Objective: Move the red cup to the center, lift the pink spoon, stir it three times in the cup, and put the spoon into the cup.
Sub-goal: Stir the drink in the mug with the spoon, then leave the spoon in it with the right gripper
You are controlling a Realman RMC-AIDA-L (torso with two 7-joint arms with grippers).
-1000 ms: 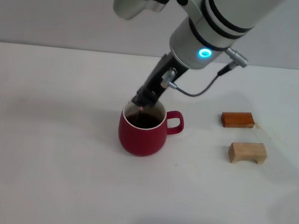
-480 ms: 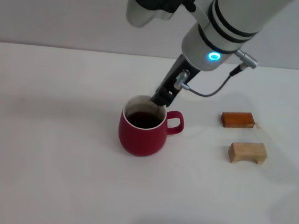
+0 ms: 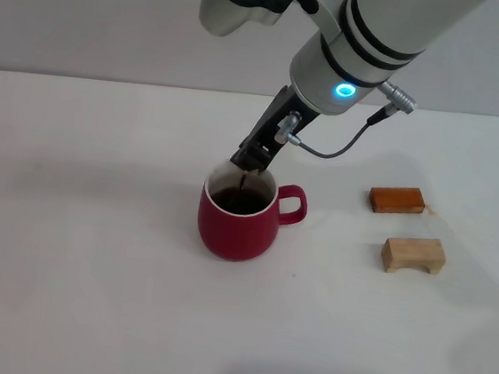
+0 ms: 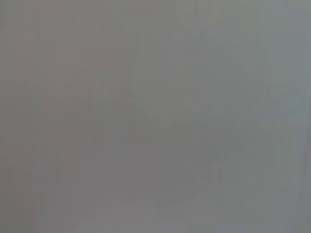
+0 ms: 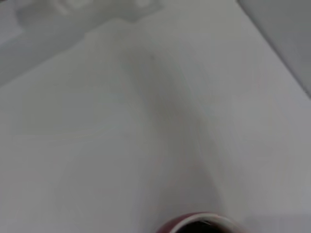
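On the white table in the head view, the red cup sits about mid-table with its handle toward the robot's right, and the right gripper hangs just over the far side of the rim, jaws pinched on a thin dark stem that drops into the cup, which I'd guess is the neck of the pink spoon; you can't really see any pink handle. Off to the robot's right, well apart from the cup, there's an orange-brown block and a light wooden block. Left wrist view is just flat grey, nothing to go on, and the left arm isn't in view anywhere. Right wrist view only catches bare tabletop and a sliver of the cup's rim. My worry: the fingers sit so close to the rim that a wide stir could knock the wall and shove or tip the cup, and a thin stem could slip in the grip.
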